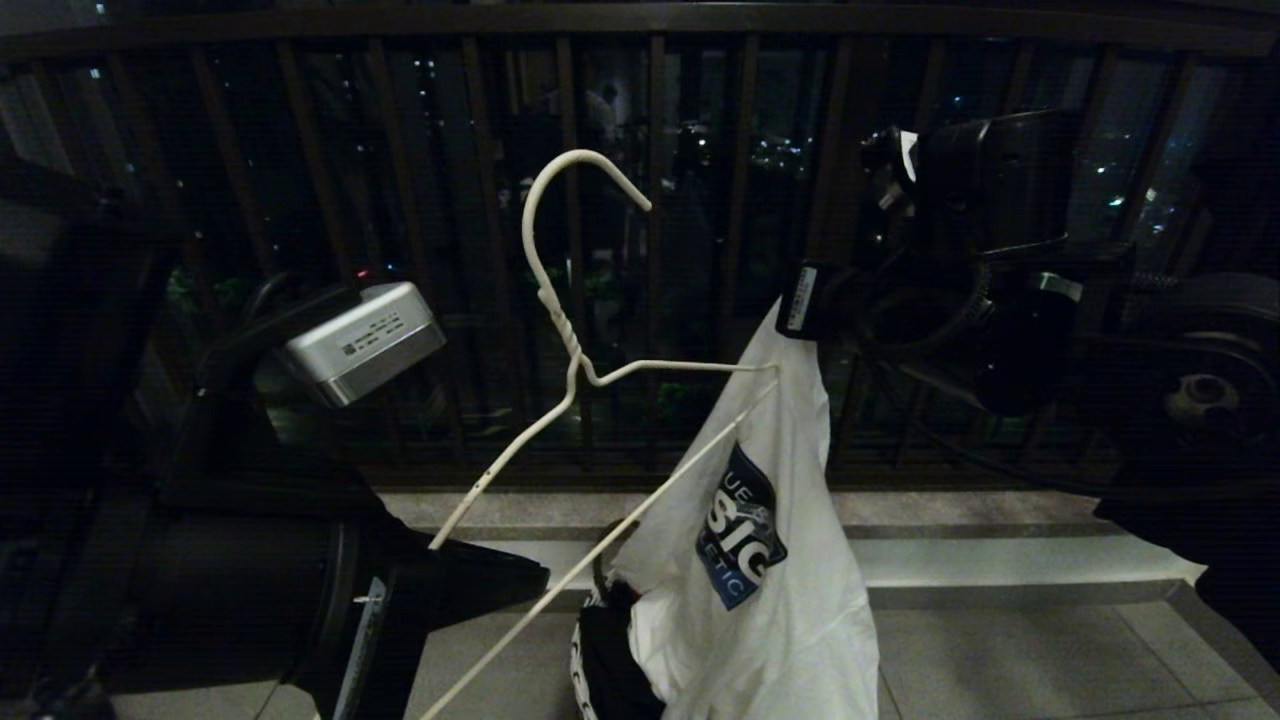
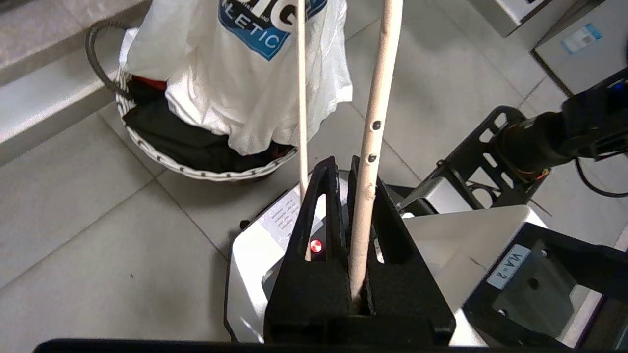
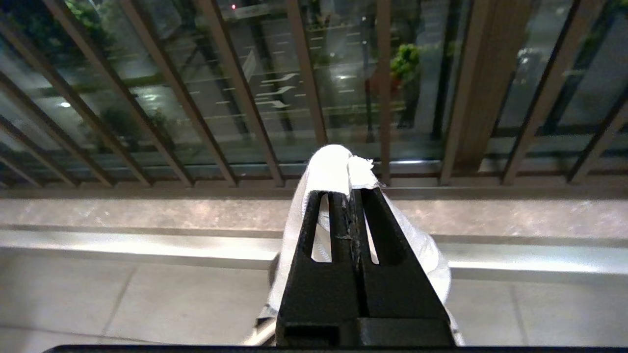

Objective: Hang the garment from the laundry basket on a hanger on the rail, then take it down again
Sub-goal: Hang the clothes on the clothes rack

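White short-sleeved T-shirt [image 1: 790, 560] with a dark blue lettered print hangs in mid-air above the floor, near the middle of the head view, its lower folds drooping into the basket below.

At the left of the head view, the left gripper [image 1: 440, 545] is closed tight on one sloping arm of the thin white wire hanger [image 1: 570, 340] with a twisted neck and chipped paint. In the left wrist view the left gripper [image 2: 343, 164] has that arm of the wire running up between its black fingers [image 2: 319, 196], while the hanger's long bottom wire passes just beside them. The hanger is tilted, its hook pointing up in front of the dark balcony railing [image 1: 650, 150] of vertical bars, touching nothing.

Further right, the far end of the hanger reaches the T-shirt's upper edge. Below, the small round laundry basket [image 2: 206, 171] with a black-and-white patterned rim stands on the grey tiled floor [image 2: 73, 235], holding a black garment [image 2: 186, 147].

At the right, the right gripper [image 1: 800, 300] is shut on the top of the T-shirt, holding it up; its wrist view shows white cloth bunched over the closed tips of the right gripper [image 3: 351, 193].
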